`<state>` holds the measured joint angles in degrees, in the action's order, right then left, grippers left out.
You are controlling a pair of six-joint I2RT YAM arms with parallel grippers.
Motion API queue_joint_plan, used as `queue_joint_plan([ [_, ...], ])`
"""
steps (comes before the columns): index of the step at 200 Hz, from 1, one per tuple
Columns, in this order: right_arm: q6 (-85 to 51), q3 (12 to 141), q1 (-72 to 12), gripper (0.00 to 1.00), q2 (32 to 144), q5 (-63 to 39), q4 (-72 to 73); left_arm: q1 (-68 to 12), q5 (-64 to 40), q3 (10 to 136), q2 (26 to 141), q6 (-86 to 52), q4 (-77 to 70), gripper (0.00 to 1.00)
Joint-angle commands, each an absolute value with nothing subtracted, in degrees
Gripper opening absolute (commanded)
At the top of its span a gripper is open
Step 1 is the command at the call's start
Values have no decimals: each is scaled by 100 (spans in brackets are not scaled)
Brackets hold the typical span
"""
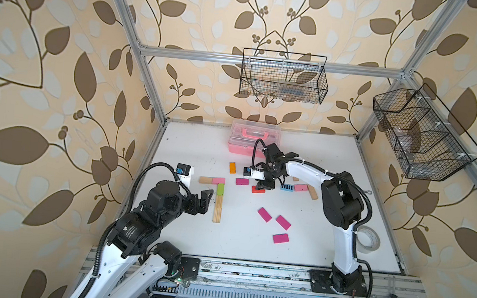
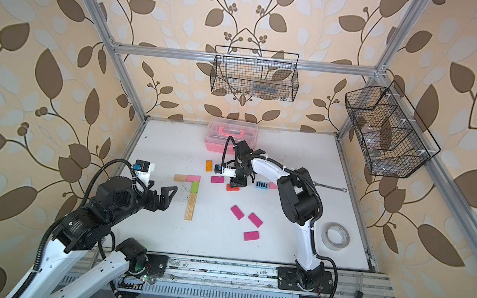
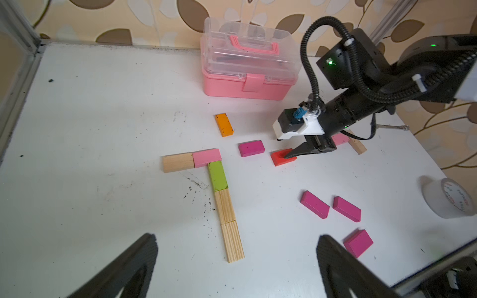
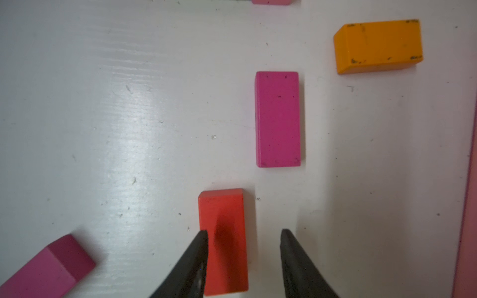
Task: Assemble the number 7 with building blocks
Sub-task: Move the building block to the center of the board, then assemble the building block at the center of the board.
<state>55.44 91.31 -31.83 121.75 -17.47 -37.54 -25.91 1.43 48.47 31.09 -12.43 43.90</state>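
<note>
See right gripper down at red block mid table, jaws parted astride it, one fingertip at a long edge, gap at the other, not clamped. See left gripper spread wide, holding nothing, just left of number 7 stem. Find number 7 flat, left of centre; loose magenta blocks near-right, orange block farther back.

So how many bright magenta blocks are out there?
4 magenta blocks. One lies beside the red block; three sit loose together nearer the front edge. The right arm could hide another.
</note>
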Motion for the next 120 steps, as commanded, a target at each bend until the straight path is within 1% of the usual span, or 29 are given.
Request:
queue_joint_plan([
  [1, 5713, 9330, -3212, 47, 12403, -1632, -4164, -2622, -607, 4850, 3301, -1028, 4114, 99],
  [33, 5704, 9334, -3243, 46, 12478, -1462, -4212, -2619, -689, 4852, 3308, -1007, 4098, 99],
  [50, 5669, 9355, -3252, 43, 12502, -1416, -4198, -2620, -659, 4836, 3246, -1011, 4079, 99],
  [56, 5669, 9367, -3246, 40, 12514, -1407, -4193, -2627, -661, 4834, 3227, -1015, 4070, 99],
  [66, 5665, 9412, -3241, 32, 12548, -1381, -4190, -2625, -650, 4819, 3201, -1019, 4060, 99],
  [73, 5669, 9460, -3239, 29, 12574, -1399, -4216, -2618, -636, 4812, 3199, -1020, 4060, 99],
  [88, 5699, 9581, -3234, 27, 12635, -1437, -4264, -2618, -620, 4823, 3199, -1020, 4061, 99],
  [120, 5726, 9930, -3208, 27, 12831, -1451, -4285, -2620, -598, 4834, 3243, -1020, 4087, 99],
])
